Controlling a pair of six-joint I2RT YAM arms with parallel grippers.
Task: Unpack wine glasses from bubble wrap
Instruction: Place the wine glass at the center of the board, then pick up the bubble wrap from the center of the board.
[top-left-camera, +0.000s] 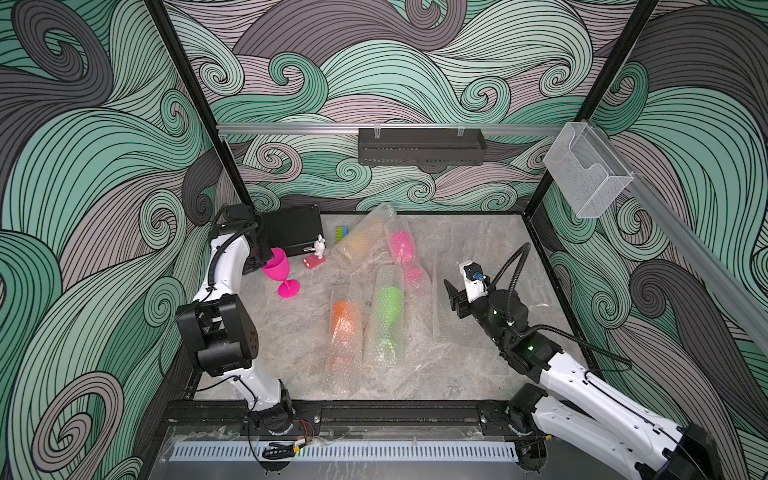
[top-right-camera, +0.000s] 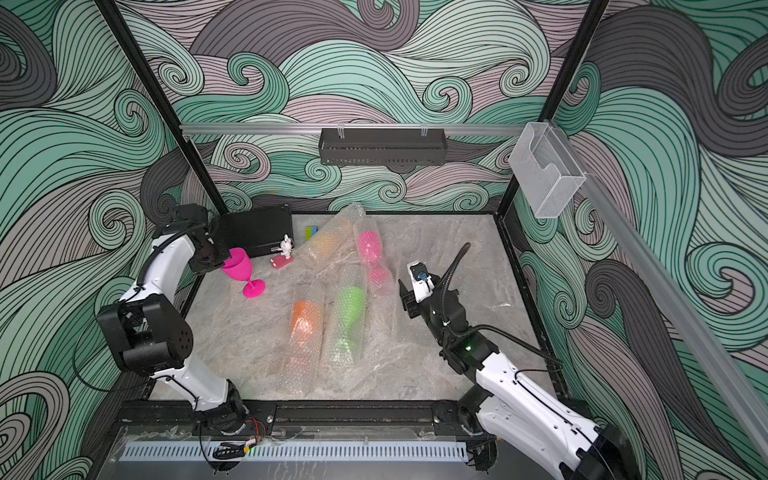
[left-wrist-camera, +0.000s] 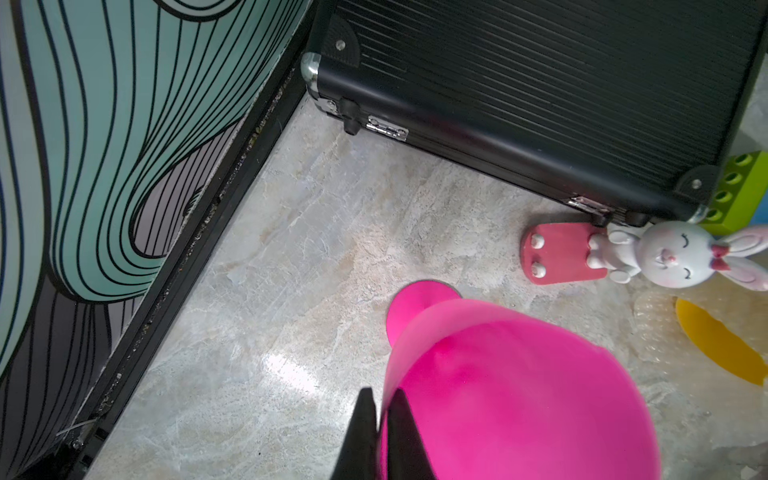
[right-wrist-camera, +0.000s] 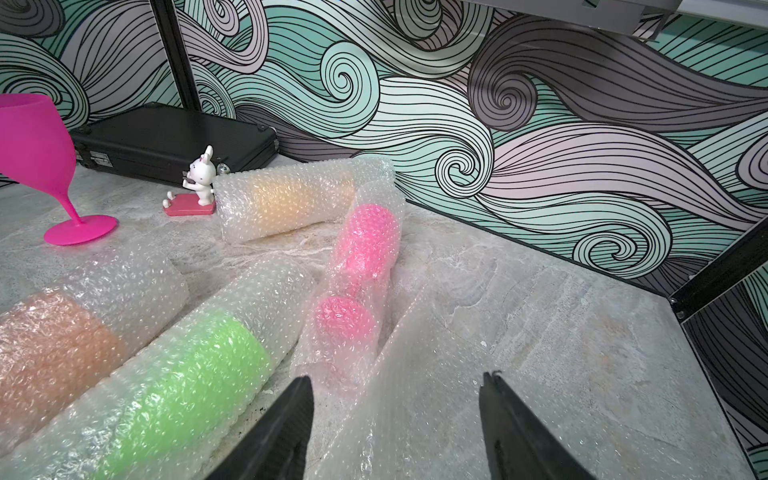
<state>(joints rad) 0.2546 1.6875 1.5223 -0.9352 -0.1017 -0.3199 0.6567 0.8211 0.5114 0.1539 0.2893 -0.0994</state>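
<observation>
My right hand: released, jaws wide, nothing between them, over a loose flat sheet of clear bubble wrap.
Nearest sleeves: an orange plastic goblet and a lime green plastic goblet, each inside its own clear bubble-wrap tube, side by side, long axes running near to far; the green cup's mouth points away from me.
My left hand: clenched on the rim of the bare magenta plastic goblet, 1 finger each side of the cup wall.
Its look and pose: opaque, glossy, on my left side of the table; it leans, mouth up toward my left hand, round foot down toward the middle.
Farther sleeves: a wrapped pink plastic goblet, mouth away from me; a wrapped yellow plastic goblet lying diagonally, mouth toward the white rabbit figurine on its pink base.
Surface: grey-beige marble-look table.
Far-left corner: a ribbed black case; a green-and-blue block beside it.
Room: walls of teal and grey wave swirls.
</observation>
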